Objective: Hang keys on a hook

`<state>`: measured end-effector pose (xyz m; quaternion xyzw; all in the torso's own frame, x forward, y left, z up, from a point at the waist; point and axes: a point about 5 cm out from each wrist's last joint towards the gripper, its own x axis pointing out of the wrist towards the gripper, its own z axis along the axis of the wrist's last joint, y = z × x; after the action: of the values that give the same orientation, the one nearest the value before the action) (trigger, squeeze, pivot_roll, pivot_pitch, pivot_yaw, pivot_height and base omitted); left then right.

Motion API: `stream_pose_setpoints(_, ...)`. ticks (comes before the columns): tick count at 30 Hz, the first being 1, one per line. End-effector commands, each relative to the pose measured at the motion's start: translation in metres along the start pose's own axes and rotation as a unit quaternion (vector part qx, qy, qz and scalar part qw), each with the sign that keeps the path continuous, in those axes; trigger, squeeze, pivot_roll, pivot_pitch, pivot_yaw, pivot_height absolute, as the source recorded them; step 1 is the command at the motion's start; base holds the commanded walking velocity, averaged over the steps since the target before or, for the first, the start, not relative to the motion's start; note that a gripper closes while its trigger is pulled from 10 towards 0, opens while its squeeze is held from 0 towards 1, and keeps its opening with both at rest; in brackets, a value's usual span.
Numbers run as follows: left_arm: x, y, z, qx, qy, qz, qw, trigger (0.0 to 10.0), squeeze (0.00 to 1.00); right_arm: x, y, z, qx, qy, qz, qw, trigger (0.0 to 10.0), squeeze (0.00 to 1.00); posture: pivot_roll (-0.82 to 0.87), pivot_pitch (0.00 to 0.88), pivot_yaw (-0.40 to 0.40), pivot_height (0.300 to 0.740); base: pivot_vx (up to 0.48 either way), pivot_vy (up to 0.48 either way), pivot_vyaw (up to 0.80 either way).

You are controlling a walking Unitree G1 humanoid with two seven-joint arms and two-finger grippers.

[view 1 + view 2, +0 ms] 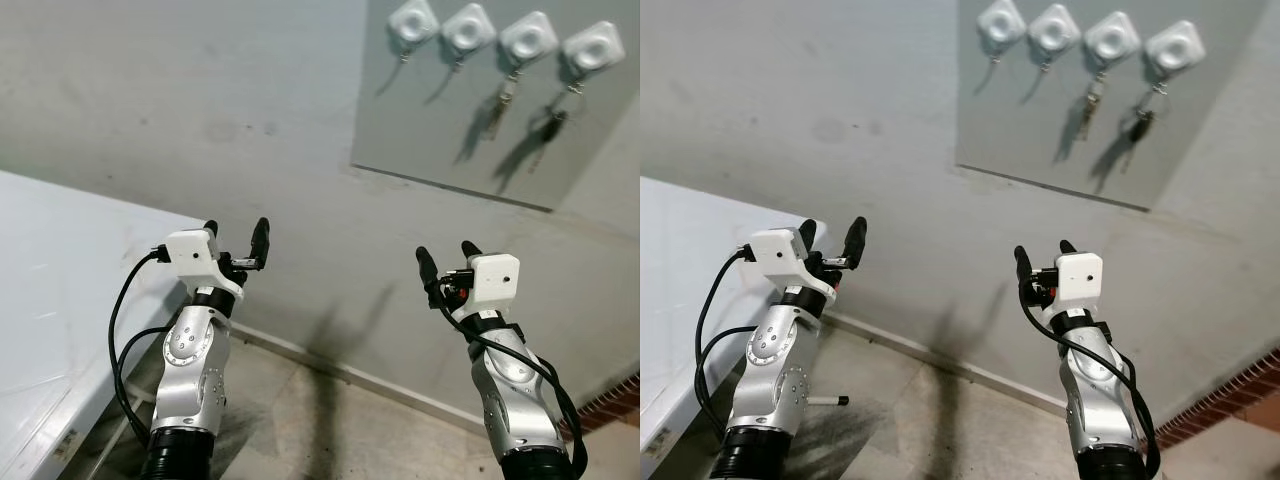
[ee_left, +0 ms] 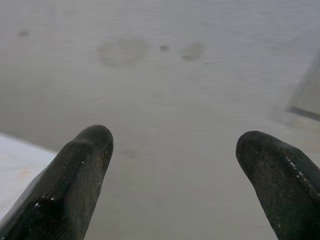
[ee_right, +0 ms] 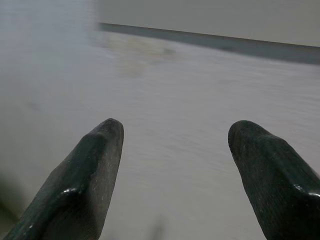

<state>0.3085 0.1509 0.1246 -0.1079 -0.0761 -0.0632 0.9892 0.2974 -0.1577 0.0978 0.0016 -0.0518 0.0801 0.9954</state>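
Four white hooks (image 1: 501, 36) sit in a row on the grey wall panel (image 1: 420, 120); the two rightmost carry hanging keys (image 1: 553, 128), long axis vertical. Both grippers are spread wide and empty, well below the panel. The right gripper (image 1: 445, 256) lies almost beneath its lower edge, nearer than the left gripper (image 1: 236, 234), which is off to the panel's left.
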Motion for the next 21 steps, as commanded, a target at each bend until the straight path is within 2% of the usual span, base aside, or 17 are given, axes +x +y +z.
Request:
stream_pose_setpoints(1,0.001,-0.004,0.005,0.004,-0.006,-0.005,1.000,10.0,0.00,0.000,-0.005,0.008,-0.006,-0.010,-0.007,1.000,10.0,0.00,-0.01,0.000,-0.032,0.740,0.000,0.000,0.80)
stream_pose_setpoints(21,0.001,-0.010,0.007,0.006,0.000,-0.012,1.000,10.0,0.00,0.000,-0.005,0.019,0.005,-0.019,-0.006,1.000,10.0,0.00,-0.02,0.000,-0.031,0.740,0.000,0.000,0.80)
